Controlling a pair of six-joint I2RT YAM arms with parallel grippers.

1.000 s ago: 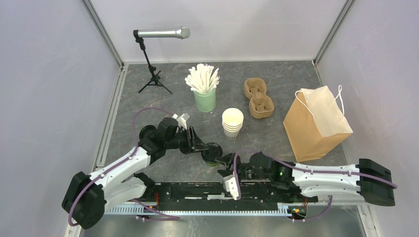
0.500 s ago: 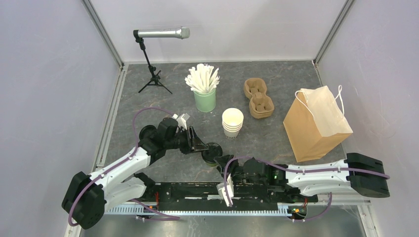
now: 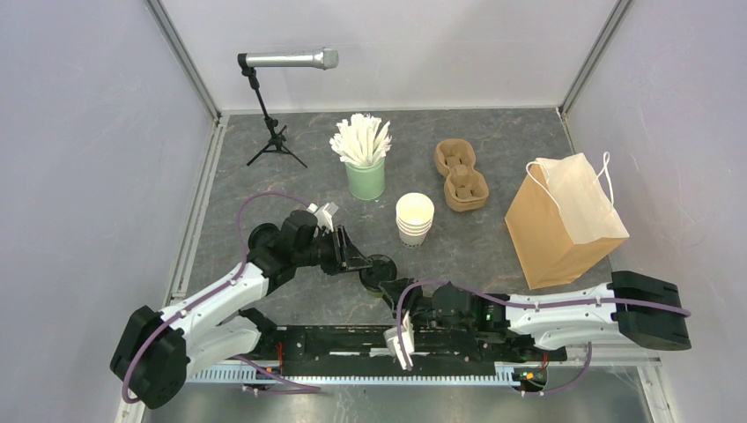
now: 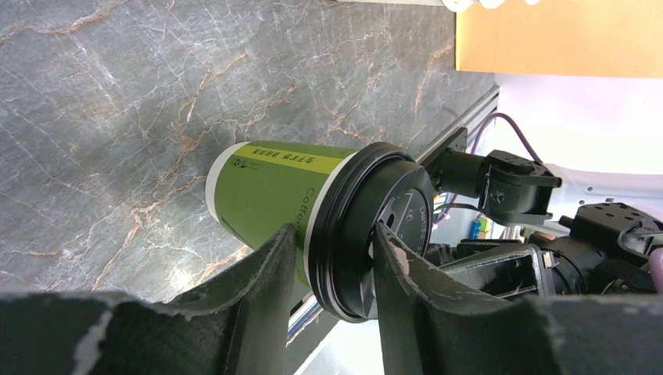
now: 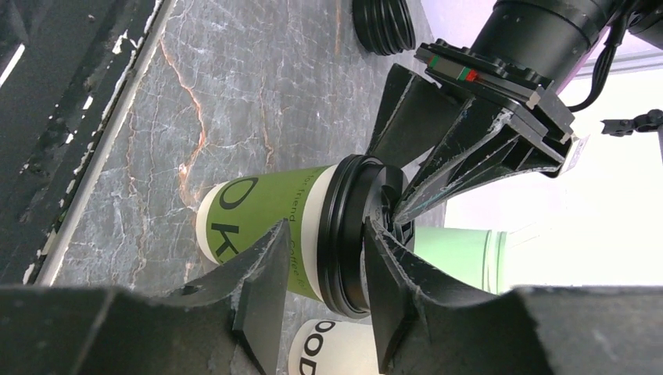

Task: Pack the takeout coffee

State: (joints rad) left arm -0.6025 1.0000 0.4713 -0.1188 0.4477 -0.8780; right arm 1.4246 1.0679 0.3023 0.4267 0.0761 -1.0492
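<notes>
An olive-green paper cup [image 3: 380,269] with a black lid stands upright near the table's front edge, between my two grippers. My left gripper [image 3: 364,261] reaches it from the left and is shut on its top: in the left wrist view one finger lies on the lid and the other under the rim of the cup [image 4: 266,183], around the left gripper [image 4: 332,250]. My right gripper [image 3: 398,293] comes from the near side. In the right wrist view its jaws [image 5: 324,242] pinch the same lid of the cup [image 5: 258,207], one on top, one on the wall below.
Behind the cup stand a stack of lidless cream cups [image 3: 414,218], a mint-green cup of white sticks [image 3: 365,172] and a pulp cup carrier [image 3: 461,174]. A brown paper bag [image 3: 564,225] stands at the right, and a microphone on its stand [image 3: 275,132] at the back left.
My right arm has moved only slightly at the cup, and its jaws have narrowed around the lid. The left arm and the cup have stayed put.
</notes>
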